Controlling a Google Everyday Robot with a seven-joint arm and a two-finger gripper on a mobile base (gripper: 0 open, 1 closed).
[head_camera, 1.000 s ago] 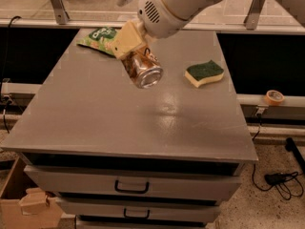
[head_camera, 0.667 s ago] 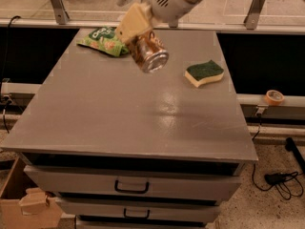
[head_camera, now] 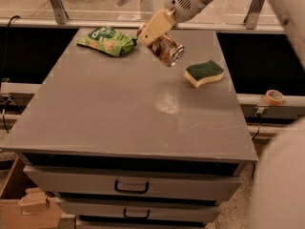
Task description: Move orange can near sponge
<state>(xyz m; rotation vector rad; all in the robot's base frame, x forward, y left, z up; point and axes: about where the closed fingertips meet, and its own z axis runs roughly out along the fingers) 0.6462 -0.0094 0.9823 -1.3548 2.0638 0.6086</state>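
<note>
My gripper (head_camera: pixel 153 32) is shut on the orange can (head_camera: pixel 167 50), which hangs tilted in the air with its silver end pointing down and right, above the far middle of the grey table (head_camera: pixel 119 113). The cream fingers (head_camera: pixel 155 25) clamp the can's upper end. The sponge (head_camera: pixel 204 73), dark green top over pale yellow foam, lies flat on the table to the right of the can, a short gap away and lower in the view.
A bright green snack bag (head_camera: pixel 107 40) lies at the table's far left, just left of the gripper. A roll of tape (head_camera: pixel 273 97) sits on a ledge right of the table. Drawers (head_camera: pixel 131 187) are below the front edge; a cardboard box (head_camera: pixel 28 206) is at bottom left.
The gripper has carried the can back and to the right, away from the snack bag and closer to the sponge. The sponge and bag have not moved.
</note>
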